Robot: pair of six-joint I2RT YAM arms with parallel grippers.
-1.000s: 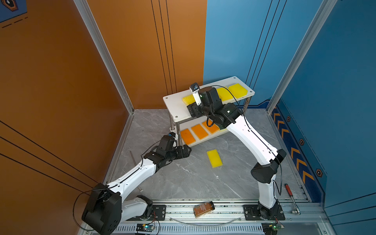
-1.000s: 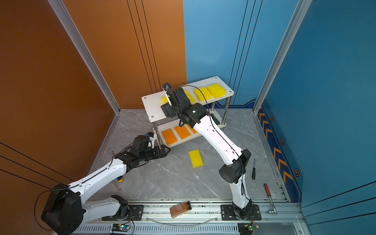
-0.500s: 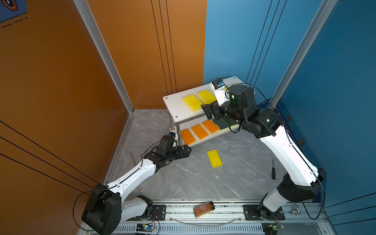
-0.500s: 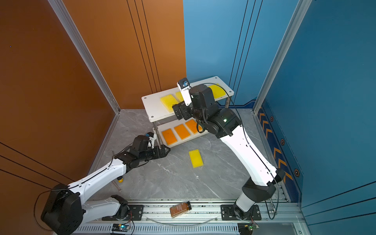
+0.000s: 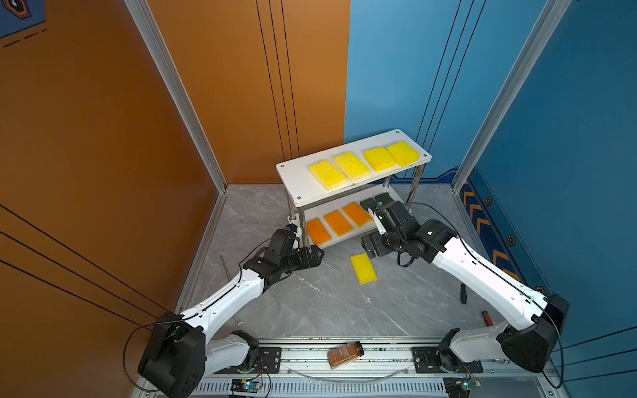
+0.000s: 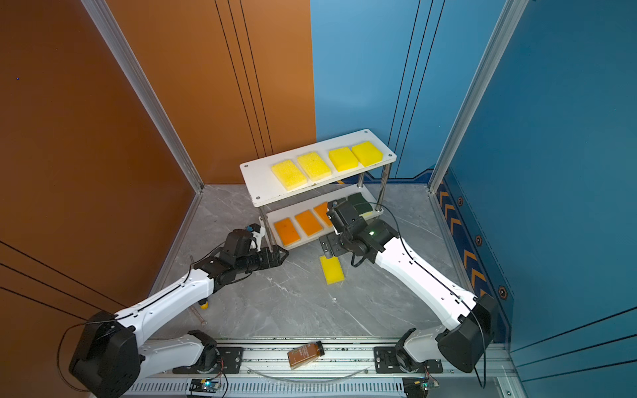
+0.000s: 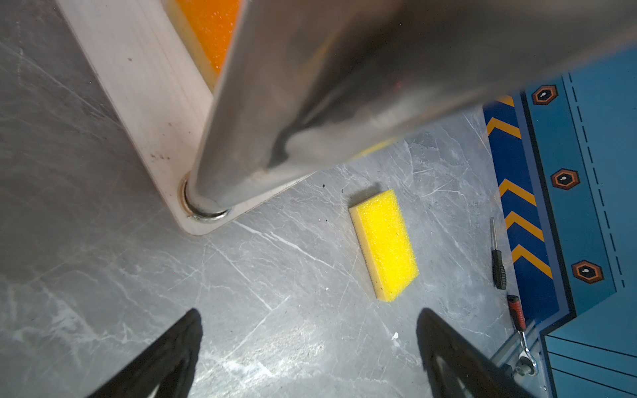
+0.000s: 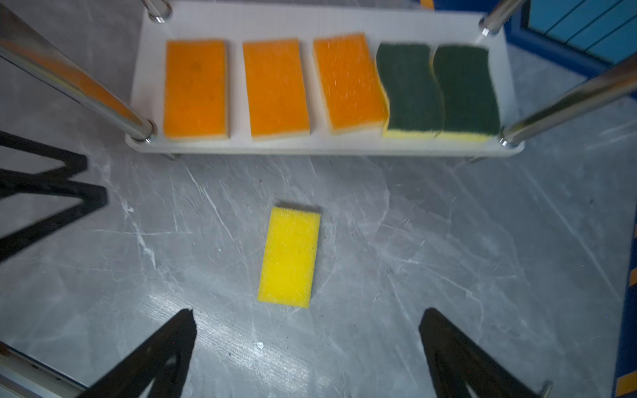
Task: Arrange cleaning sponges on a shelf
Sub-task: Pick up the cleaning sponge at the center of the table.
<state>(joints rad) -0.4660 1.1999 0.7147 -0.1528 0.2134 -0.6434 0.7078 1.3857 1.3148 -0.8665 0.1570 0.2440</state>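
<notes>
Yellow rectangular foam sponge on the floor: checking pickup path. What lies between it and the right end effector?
Nothing: right wrist view shows bare grey floor between yellow sponge and right end effector.

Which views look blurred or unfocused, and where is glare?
Right wrist view: motion blur smears the orange sponges. Left wrist view: the near shelf leg is out of focus, the yellow sponge sharp. In a top view the right arm glares white.

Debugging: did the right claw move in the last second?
Yes. The right claw dropped from above the shelf's top board to low in front of it.
</notes>
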